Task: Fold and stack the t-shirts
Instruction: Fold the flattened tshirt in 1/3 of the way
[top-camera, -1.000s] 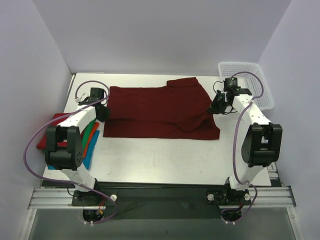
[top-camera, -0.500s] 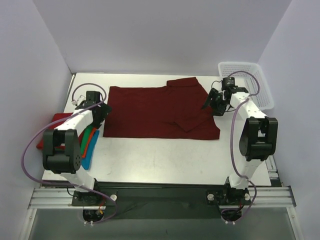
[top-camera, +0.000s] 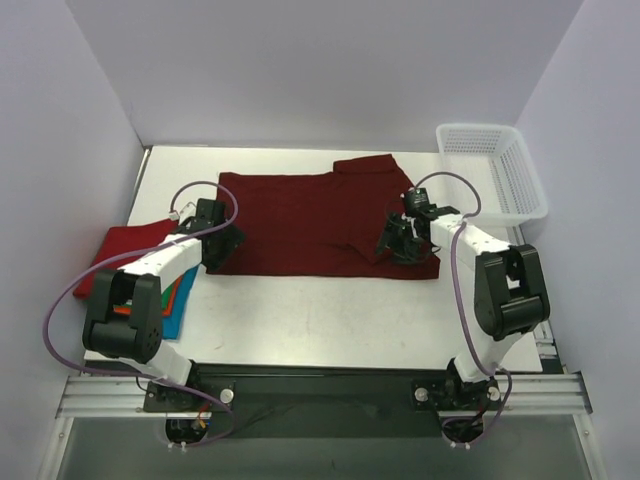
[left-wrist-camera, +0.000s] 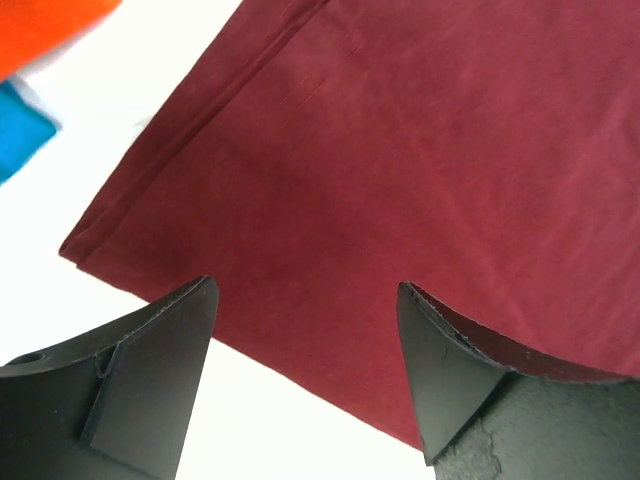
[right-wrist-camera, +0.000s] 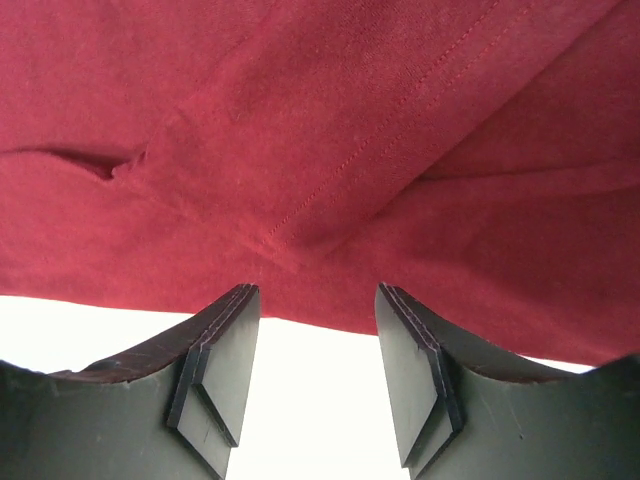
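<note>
Currently: dark maroon t-shirt (top-camera: 310, 215) is lying spread flat across the middle of the white table (top-camera: 330, 320), a flap doubled over its right part. Left gripper (top-camera: 222, 243) is hovering at the shirt's near left corner, jaws apart and empty. Right gripper (top-camera: 393, 240) is hovering over the near right hem, jaws likewise apart. Folded shirts (top-camera: 125, 250), red, orange and blue, are sitting at the left edge. White mesh basket (top-camera: 495, 185) is resting far right.

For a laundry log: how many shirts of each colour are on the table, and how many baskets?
Maroon shirt: 1
Red shirt: 1
Green shirt: 1
Orange shirt: 1
Blue shirt: 1
White basket: 1
Total: 6
</note>
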